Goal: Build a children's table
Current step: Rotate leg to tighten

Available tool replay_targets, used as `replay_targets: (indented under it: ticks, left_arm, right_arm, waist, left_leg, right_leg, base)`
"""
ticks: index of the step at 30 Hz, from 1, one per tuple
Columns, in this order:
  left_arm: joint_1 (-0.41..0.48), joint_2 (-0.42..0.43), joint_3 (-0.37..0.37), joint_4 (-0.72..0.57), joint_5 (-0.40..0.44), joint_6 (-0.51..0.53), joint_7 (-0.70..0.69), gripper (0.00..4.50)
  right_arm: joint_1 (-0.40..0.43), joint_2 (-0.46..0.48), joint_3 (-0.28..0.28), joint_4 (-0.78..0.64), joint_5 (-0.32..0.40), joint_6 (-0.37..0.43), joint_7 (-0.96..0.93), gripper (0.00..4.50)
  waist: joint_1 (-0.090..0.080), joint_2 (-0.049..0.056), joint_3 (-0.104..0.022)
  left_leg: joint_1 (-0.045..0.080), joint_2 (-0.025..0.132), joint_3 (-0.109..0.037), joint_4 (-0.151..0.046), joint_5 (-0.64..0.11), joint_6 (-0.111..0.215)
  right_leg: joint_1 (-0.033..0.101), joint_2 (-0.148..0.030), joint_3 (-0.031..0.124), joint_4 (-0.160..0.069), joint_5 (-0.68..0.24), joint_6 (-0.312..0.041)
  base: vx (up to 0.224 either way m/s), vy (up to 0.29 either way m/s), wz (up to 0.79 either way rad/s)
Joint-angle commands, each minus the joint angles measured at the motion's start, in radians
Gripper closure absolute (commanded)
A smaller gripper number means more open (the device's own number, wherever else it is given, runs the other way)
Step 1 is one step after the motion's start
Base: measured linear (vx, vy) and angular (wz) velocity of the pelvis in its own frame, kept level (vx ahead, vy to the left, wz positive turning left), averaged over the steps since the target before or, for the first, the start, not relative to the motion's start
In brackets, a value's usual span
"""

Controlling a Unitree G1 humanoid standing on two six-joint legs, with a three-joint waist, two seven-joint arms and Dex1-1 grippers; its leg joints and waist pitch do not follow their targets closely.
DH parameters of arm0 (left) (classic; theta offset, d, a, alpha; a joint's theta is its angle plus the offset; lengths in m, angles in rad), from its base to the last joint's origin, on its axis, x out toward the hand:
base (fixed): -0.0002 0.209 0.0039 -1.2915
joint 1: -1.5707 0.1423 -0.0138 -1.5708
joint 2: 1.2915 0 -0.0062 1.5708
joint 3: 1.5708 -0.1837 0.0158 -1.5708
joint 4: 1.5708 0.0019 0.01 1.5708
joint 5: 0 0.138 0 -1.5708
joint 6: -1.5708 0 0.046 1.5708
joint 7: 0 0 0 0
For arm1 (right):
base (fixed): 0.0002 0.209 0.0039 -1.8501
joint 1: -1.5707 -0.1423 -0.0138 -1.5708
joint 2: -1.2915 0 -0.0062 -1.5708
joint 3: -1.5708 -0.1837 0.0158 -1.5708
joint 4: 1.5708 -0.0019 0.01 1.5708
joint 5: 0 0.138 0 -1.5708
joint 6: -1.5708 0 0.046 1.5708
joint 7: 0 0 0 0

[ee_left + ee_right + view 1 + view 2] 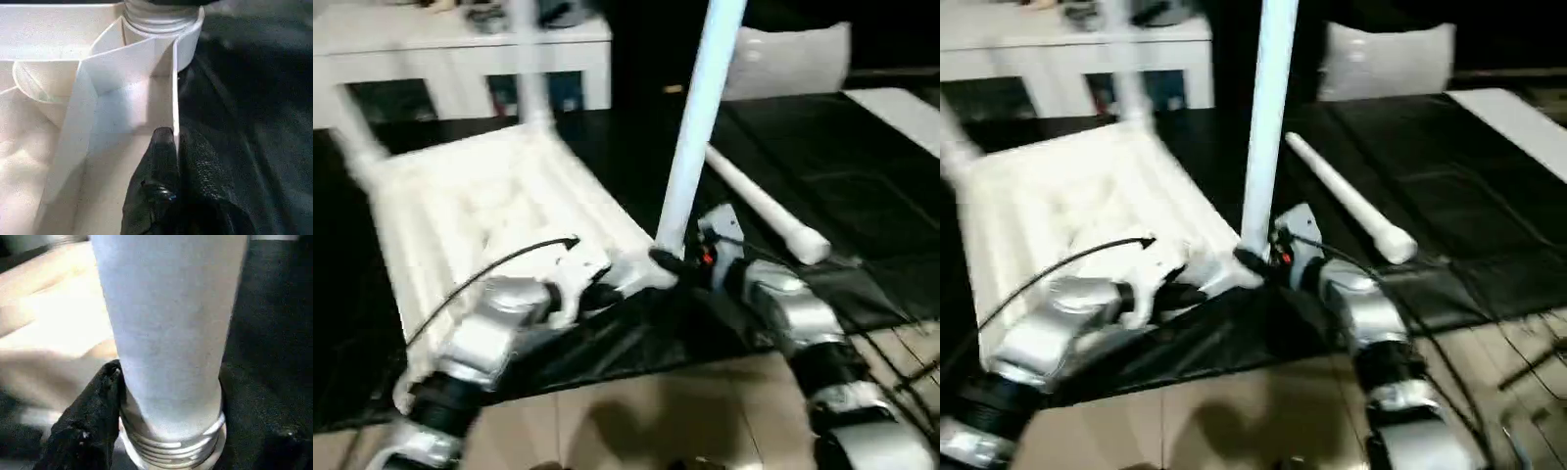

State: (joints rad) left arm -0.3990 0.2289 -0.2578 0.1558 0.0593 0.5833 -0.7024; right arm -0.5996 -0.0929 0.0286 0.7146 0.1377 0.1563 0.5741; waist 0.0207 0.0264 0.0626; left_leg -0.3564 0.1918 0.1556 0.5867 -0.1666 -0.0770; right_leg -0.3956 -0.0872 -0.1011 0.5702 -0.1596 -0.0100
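The table top (480, 206) lies upside down on the black sheet (842, 176), ribs up, to my left. My left hand (173, 147) is clenched on its near right rim wall; my left wrist view shows the thin wall pinched between the fingers (156, 166), with a threaded leg end seated in the corner socket (188, 44) just beyond. My right hand (166, 421) grasps the upright leg (695, 137) at its base; its wrist view shows the threads above the socket. A loose leg (764, 206) lies to the right. Two more legs stand at the far corners.
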Motion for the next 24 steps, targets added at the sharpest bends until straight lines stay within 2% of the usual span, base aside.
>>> replay_targets:
  ticks: [1, 2, 3, 4, 5, 6, 7, 8, 9, 10, 11, 12, 13, 14, 15, 16, 17, 18, 19, 20, 22, 23, 24]
  left_arm:
    - [-0.072, -0.087, -0.038, -0.023, -0.002, -0.056, 0.071, 4.5]
    - [-0.077, -0.089, -0.047, -0.019, 0.009, -0.059, 0.078, 4.5]
    - [-0.077, -0.089, -0.047, -0.019, 0.009, -0.059, 0.078, 4.5]
    - [-0.081, -0.081, -0.051, -0.011, 0.016, -0.069, 0.077, 4.5]
    - [-0.084, -0.069, -0.049, -0.002, 0.021, -0.079, 0.074, 4.5]
    - [-0.084, -0.069, -0.049, -0.002, 0.021, -0.079, 0.074, 4.5]
    - [-0.087, -0.039, -0.046, 0.011, 0.03, -0.093, 0.072, 4.5]
    - [-0.088, -0.029, -0.045, 0.016, 0.034, -0.097, 0.072, 4.5]
    - [-0.089, 0.009, -0.044, 0.035, 0.047, -0.116, 0.064, 4.5]
    - [-0.088, 0.018, -0.04, 0.042, 0.053, -0.122, 0.06, 4.5]
    - [-0.087, 0.028, -0.033, 0.051, 0.056, -0.131, 0.053, 4.5]
    - [-0.087, 0.028, -0.033, 0.051, 0.056, -0.131, 0.053, 4.5]
    - [-0.088, 0.038, -0.028, 0.063, 0.059, -0.144, 0.041, 4.5]
    - [-0.089, 0.053, -0.024, 0.078, 0.058, -0.159, 0.026, 4.5]
    - [-0.089, 0.062, -0.024, 0.085, 0.057, -0.172, 0.014, 4.5]
    - [-0.088, 0.072, -0.026, 0.09, 0.055, -0.182, 0.001, 4.5]
    - [-0.087, 0.086, -0.031, 0.098, 0.053, -0.197, -0.018, 4.5]
    - [-0.087, 0.092, -0.033, 0.101, 0.052, -0.202, -0.024, 4.5]
    - [-0.086, 0.11, -0.044, 0.111, 0.05, -0.229, -0.045, 4.5]
    - [-0.081, 0.133, -0.057, 0.115, 0.046, -0.255, -0.081, 4.5]
    - [-0.07, 0.176, -0.085, 0.115, 0.033, -0.308, -0.165, 4.5]
    - [-0.07, 0.176, -0.085, 0.115, 0.033, -0.308, -0.165, 4.5]
    - [-0.067, 0.194, -0.097, 0.119, 0.033, -0.344, -0.202, 4.5]
  right_arm:
    - [-0.007, 0.104, 0.016, 0.118, 0.025, 0.063, -0.108, 1.87]
    - [-0.015, 0.115, 0.005, 0.129, 0.023, 0.059, -0.127, 1.87]
    - [-0.015, 0.115, 0.005, 0.129, 0.023, 0.059, -0.127, 1.87]
    - [-0.016, 0.12, -0.005, 0.131, 0.028, 0.052, -0.117, 1.31]
    - [-0.014, 0.12, -0.014, 0.125, 0.037, 0.052, -0.101, 1.31]
    - [-0.014, 0.12, -0.014, 0.125, 0.037, 0.052, -0.101, 1.17]
    - [-0.005, 0.111, -0.021, 0.107, 0.039, 0.044, -0.075, 1.12]
    - [-0.001, 0.105, -0.02, 0.101, 0.037, 0.039, -0.066, 1.12]
    - [0.018, 0.077, -0.006, 0.07, 0.023, 0.019, -0.026, 1.12]
    - [0.024, 0.065, -0.004, 0.061, 0.02, 0.01, -0.012, 0.86]
    - [0.033, 0.051, -0.005, 0.044, 0.023, -0.003, 0.012, 0.76]
    - [0.033, 0.051, -0.005, 0.044, 0.023, -0.003, 0.012, 0.76]
    - [0.042, 0.032, -0.006, 0.026, 0.031, -0.019, 0.045, 0.71]
    - [0.055, 0.006, -0.005, -0.001, 0.037, -0.039, 0.084, 0.66]
    - [0.063, -0.011, -0.006, -0.021, 0.043, -0.046, 0.113, 0.66]
    - [0.071, -0.028, -0.005, -0.042, 0.049, -0.05, 0.14, 0.54]
    - [0.081, -0.052, -0.002, -0.07, 0.055, -0.055, 0.178, 0.33]
    - [0.085, -0.061, -0.001, -0.081, 0.057, -0.058, 0.192, 0.33]
    - [0.096, -0.087, 0.001, -0.11, 0.065, -0.061, 0.236, 0.25]
    - [0.103, -0.119, 0.002, -0.135, 0.071, -0.064, 0.283, 0.16]
    - [0.114, -0.178, 0.007, -0.174, 0.077, -0.065, 0.368, 0.07]
    - [0.114, -0.178, 0.007, -0.174, 0.077, -0.065, 0.368, 0.07]
    - [0.116, -0.207, 0.014, -0.189, 0.077, -0.066, 0.408, 0.07]
  waist:
    - [-0.01, 0.007, -0.046]
    - [-0.021, 0.019, -0.043]
    - [-0.028, 0.036, -0.037]
    - [-0.016, 0.052, -0.034]
    - [0.003, 0.056, -0.037]
    - [0.026, 0.039, -0.029]
    - [0.01, -0.002, -0.026]
    - [0.027, -0.049, -0.025]
    - [0.026, -0.039, -0.025]
    - [0.048, -0.013, -0.048]
    - [0.045, -0.003, -0.042]
    - [0.042, 0.018, -0.054]
    - [0.037, 0.02, -0.057]
    - [0.04, 0.021, -0.06]
    - [0.04, 0.009, -0.055]
    - [0.038, 0.011, -0.048]
    - [0.037, 0.01, -0.048]
    - [0.038, 0.012, -0.053]
    - [0.043, 0.014, -0.056]
    - [0.044, 0.014, -0.057]
    - [0.051, 0.012, -0.063]
    - [0.053, 0.012, -0.063]
    - [0.057, 0.013, -0.066]
  left_leg:
    - [0.021, 0.018, -0.025, -0.075, -0.563, -0.002]
    - [0.03, 0.022, -0.031, -0.077, -0.623, -0.001]
    - [0.03, 0.043, -0.044, -0.102, -0.733, -0.006]
    - [-0.01, 0.086, -0.05, -0.165, -0.864, -0.024]
    - [-0.026, 0.099, -0.041, -0.191, -0.915, -0.035]
    - [0.002, 0.089, -0.001, -0.212, -0.93, -0.03]
    - [0.027, 0.061, 0.0, -0.168, -0.866, -0.018]
    - [0.134, -0.043, 0.026, 0.051, -0.537, -0.015]
    - [0.066, -0.038, 0.001, 0.067, -0.297, 0.029]
    - [-0.006, 0.001, -0.023, -0.016, -0.232, 0.032]
    - [-0.029, 0.013, -0.033, -0.045, -0.26, 0.023]
    - [-0.001, 0.034, -0.041, -0.059, -0.327, -0.001]
    - [0.001, 0.039, -0.046, -0.064, -0.351, 0.0]
    - [0.002, 0.039, -0.04, -0.07, -0.354, 0.009]
    - [0.003, 0.035, -0.031, -0.072, -0.353, 0.018]
    - [0.01, 0.031, -0.025, -0.07, -0.394, 0.017]
    - [0.012, 0.029, -0.025, -0.069, -0.404, 0.017]
    - [0.005, 0.031, -0.026, -0.07, -0.384, 0.019]
    - [0.003, 0.036, -0.027, -0.072, -0.358, 0.025]
    - [0.006, 0.038, -0.026, -0.072, -0.351, 0.025]
    - [0.004, 0.04, -0.02, -0.069, -0.301, 0.037]
    - [0.004, 0.041, -0.018, -0.068, -0.289, 0.039]
    - [0.007, 0.043, -0.013, -0.066, -0.26, 0.041]
  right_leg:
    - [0.029, -0.049, -0.007, -0.126, -0.697, -0.032]
    - [0.033, -0.046, -0.033, -0.138, -0.685, -0.016]
    - [0.05, -0.038, -0.049, -0.121, -0.6, -0.022]
    - [0.101, -0.027, -0.029, -0.004, -0.396, -0.065]
    - [0.11, -0.023, -0.017, 0.064, -0.269, -0.093]
    - [0.072, -0.012, 0.01, 0.086, -0.23, -0.112]
    - [0.048, -0.019, 0.031, 0.021, -0.415, -0.086]
    - [-0.084, -0.073, 0.005, -0.191, -1.016, 0.048]
    - [-0.011, -0.143, 0.026, -0.185, -1.122, 0.06]
    - [0.074, -0.138, 0.028, -0.125, -0.936, 0.055]
    - [0.077, -0.108, 0.002, -0.109, -0.838, 0.05]
    - [0.06, -0.082, -0.008, -0.102, -0.633, 0.002]
    - [0.06, -0.079, -0.01, -0.092, -0.537, -0.037]
    - [0.065, -0.073, -0.008, -0.083, -0.409, -0.096]
    - [0.058, -0.069, -0.003, -0.08, -0.396, -0.126]
    - [0.05, -0.07, -0.004, -0.089, -0.486, -0.123]
    - [0.051, -0.072, -0.006, -0.093, -0.519, -0.115]
    - [0.057, -0.075, -0.001, -0.09, -0.507, -0.107]
    - [0.056, -0.074, 0.003, -0.085, -0.461, -0.118]
    - [0.052, -0.074, 0.006, -0.083, -0.441, -0.128]
    - [0.055, -0.072, 0.013, -0.071, -0.368, -0.163]
    - [0.055, -0.072, 0.014, -0.068, -0.353, -0.17]
    - [0.051, -0.071, 0.017, -0.062, -0.314, -0.189]
  base:
    - [0.0, 0.0, 0.0]
    - [0.0, 0.0, 0.0]
    - [0.0, 0.0, 0.0]
    - [0.0, 0.0, 0.0]
    - [-0.074, 0.005, -0.02]
    - [0.0, 0.0, 0.0]
    - [0.036, -0.085, 0.1]
    - [0.092, -0.082, 0.1]
    - [0.126, -0.049, -0.23]
    - [0.091, 0.0, -0.43]
    - [0.091, 0.0, -0.43]
    - [0.0, 0.0, 0.0]
    - [0.0, 0.0, 0.0]
    - [0.0, 0.0, 0.0]
    - [0.0, 0.0, 0.0]
    - [0.0, 0.0, 0.0]
    - [0.0, 0.0, 0.0]
    - [0.0, 0.0, 0.0]
    - [0.0, 0.0, 0.0]
    - [0.0, 0.0, 0.0]
    - [0.028, -0.005, 0.03]
    - [0.057, -0.011, 0.05]
    - [0.068, -0.007, 0.05]
